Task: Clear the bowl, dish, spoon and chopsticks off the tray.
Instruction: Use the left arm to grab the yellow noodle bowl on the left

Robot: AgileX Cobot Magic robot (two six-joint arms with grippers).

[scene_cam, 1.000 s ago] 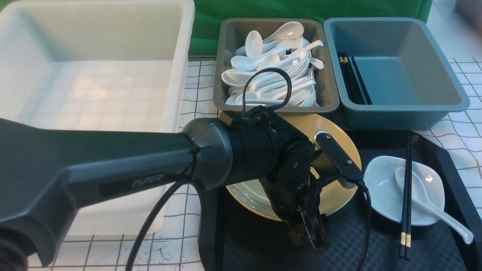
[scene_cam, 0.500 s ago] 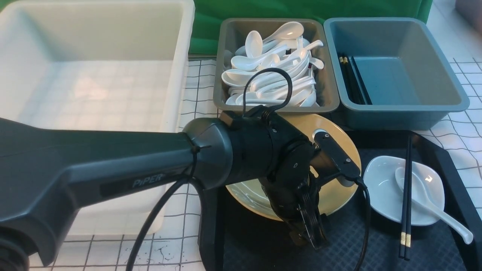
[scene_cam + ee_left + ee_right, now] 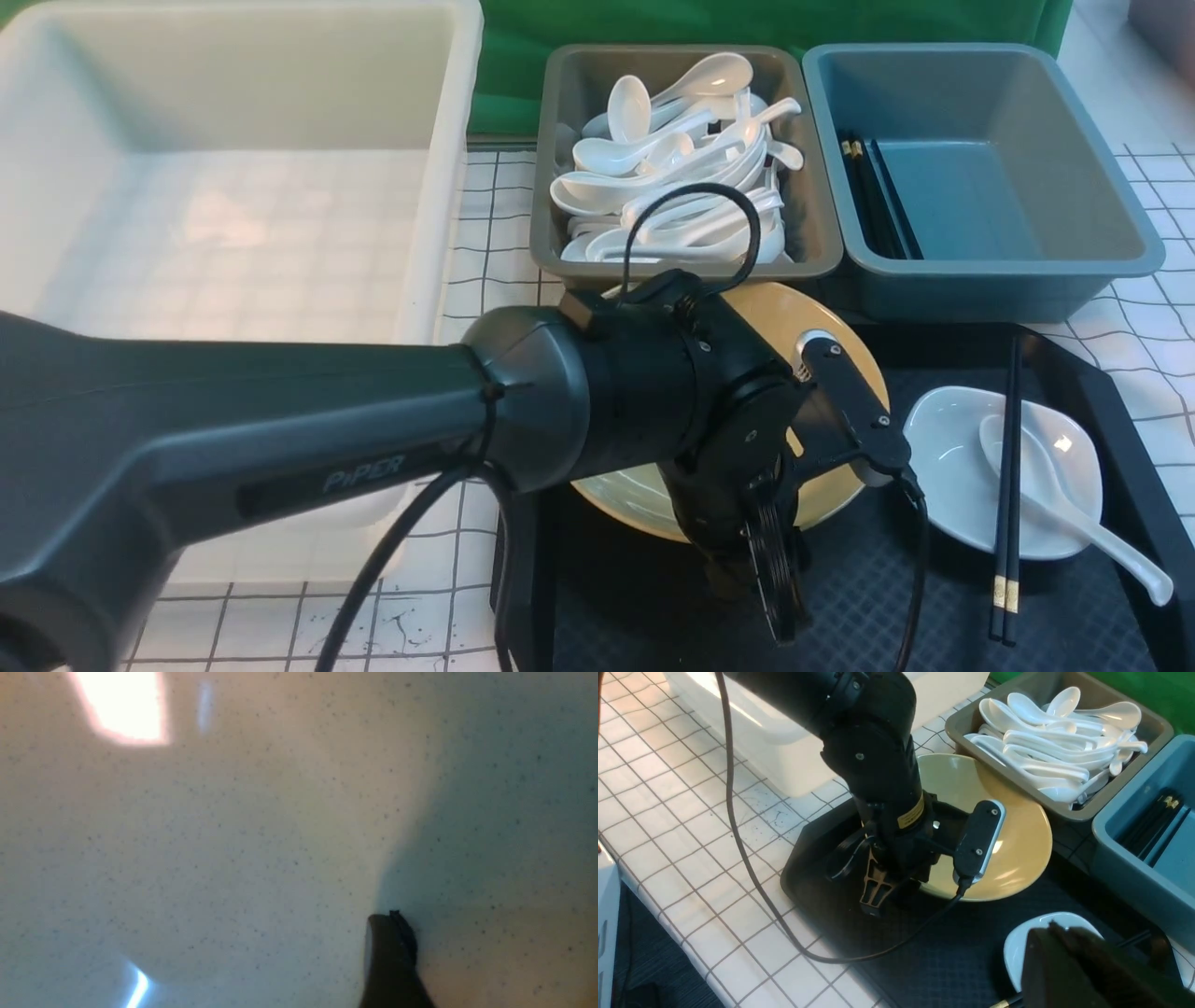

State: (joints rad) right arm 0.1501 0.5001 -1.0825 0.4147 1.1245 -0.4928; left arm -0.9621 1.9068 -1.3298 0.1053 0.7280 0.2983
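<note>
Left hand (image 3: 896, 895) straddles bowl (image 3: 1017, 844) rim, tray (image 3: 934, 961) under it; can't tell if clamped; right hand (image 3: 1057, 933) closed, dish (image 3: 1017, 947) far below its tips.

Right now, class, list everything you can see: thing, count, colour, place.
bowl: one, mustard-yellow, tray's left part
dish: one, white, tray's right part
spoon: one, white, lying in dish
chopsticks: one pair, black, across dish
tray: one, black, on tiled table
tub: one, white, far left
grey bin: one, behind bowl, heaped with white spoons
blue-grey bin: one, far right, black chopsticks inside
left gripper: one, black, at bowl's near rim
right gripper: one, black, shut, high above tray
</note>
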